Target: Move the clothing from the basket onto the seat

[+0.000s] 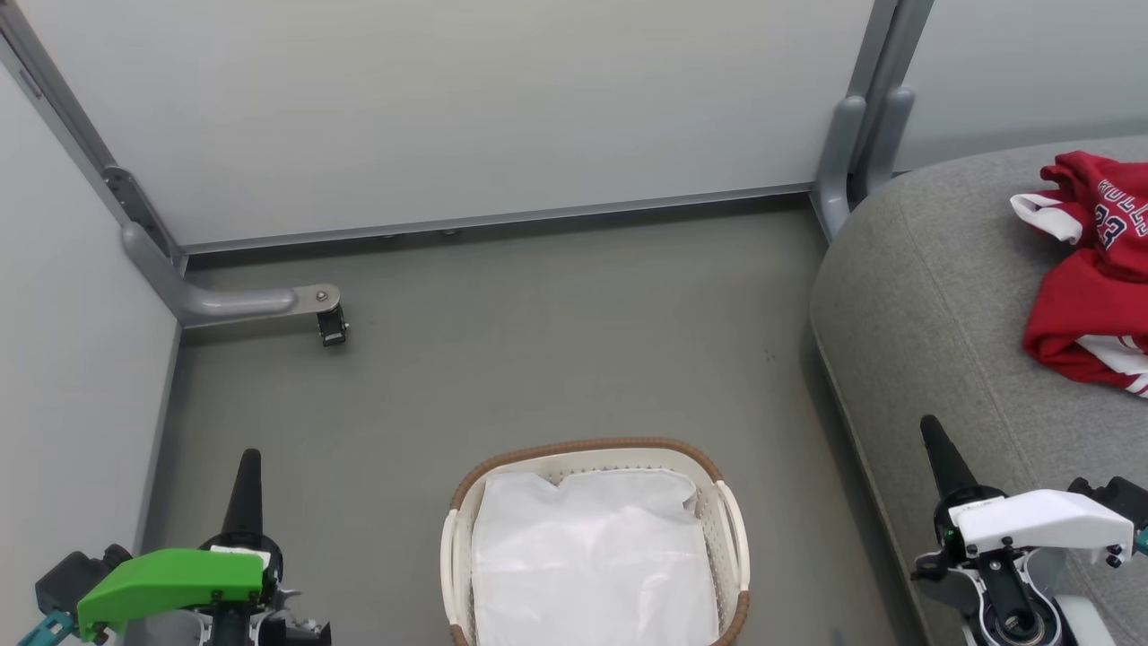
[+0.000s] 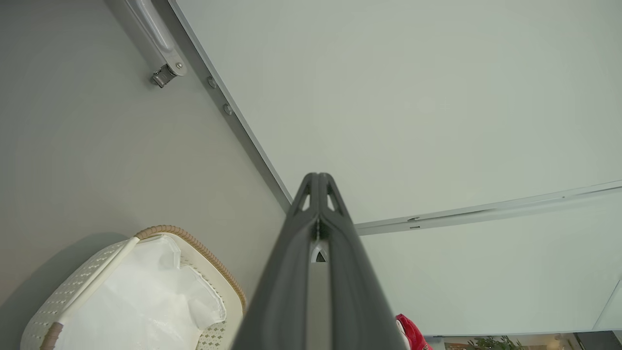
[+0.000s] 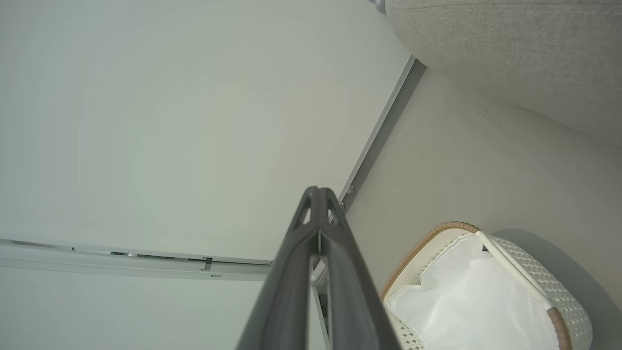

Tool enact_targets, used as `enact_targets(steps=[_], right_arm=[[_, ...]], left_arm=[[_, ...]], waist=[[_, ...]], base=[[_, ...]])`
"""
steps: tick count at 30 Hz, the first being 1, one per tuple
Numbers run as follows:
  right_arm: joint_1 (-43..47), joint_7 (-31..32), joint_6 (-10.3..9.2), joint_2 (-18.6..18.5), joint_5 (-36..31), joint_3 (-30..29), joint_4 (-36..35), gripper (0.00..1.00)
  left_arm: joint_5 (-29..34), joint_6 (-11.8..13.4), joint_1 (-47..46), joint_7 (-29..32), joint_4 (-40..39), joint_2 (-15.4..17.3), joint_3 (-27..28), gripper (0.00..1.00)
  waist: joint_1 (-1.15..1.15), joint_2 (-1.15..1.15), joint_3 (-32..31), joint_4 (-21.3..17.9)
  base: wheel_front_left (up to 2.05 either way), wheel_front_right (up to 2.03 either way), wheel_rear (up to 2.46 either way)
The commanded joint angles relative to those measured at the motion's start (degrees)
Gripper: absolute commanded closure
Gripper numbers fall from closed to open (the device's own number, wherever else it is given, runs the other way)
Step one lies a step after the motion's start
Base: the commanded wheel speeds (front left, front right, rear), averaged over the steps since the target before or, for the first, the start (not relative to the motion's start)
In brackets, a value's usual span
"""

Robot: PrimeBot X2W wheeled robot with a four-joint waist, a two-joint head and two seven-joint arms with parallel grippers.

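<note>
Red clothing (image 1: 1090, 269): I see the jerseys heaped on the grey seat (image 1: 933, 296), towards its far right; none are in the basket (image 1: 583, 446).
Fabric feel: I'd judge them light, soft and limp, a bit slick. They should drape and trail when lifted, with nothing breakable.
Where to grip: I'd pinch a raised fold at the top of the heap, not a flat edge.
Basket: on the floor (image 1: 502, 341) between my arms, beside the seat, showing just its white liner (image 1: 592, 556).
Left claw (image 1: 247, 462): fingers pressed together, holding nothing, left of the basket.
Right claw (image 1: 934, 440): fingers together too, empty, over the seat's near edge, well apart from the clothing.
</note>
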Motion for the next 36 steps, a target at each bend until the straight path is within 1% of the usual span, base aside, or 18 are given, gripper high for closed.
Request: enact_targets(steps=[1,36], right_arm=[[0.1,0.5,-0.03,-0.3,1.5,-0.3,-0.7,1.0],[0.6,4.5,-0.04,-0.4,16.6,-2.1,-2.9,1.0]], left_arm=[[-1.6,-0.4,-1.1,0.4,-0.6,0.4,0.2,1.0],[-16.5,-0.5,-2.3,4.4,-2.0,0.5,1.5,1.0]], waist=[[0.0,0.0,0.0,0.0],[0.0,0.0,-0.9,-0.1]], base=[[0.0,0.0,0.0],[0.0,0.0,0.0]])
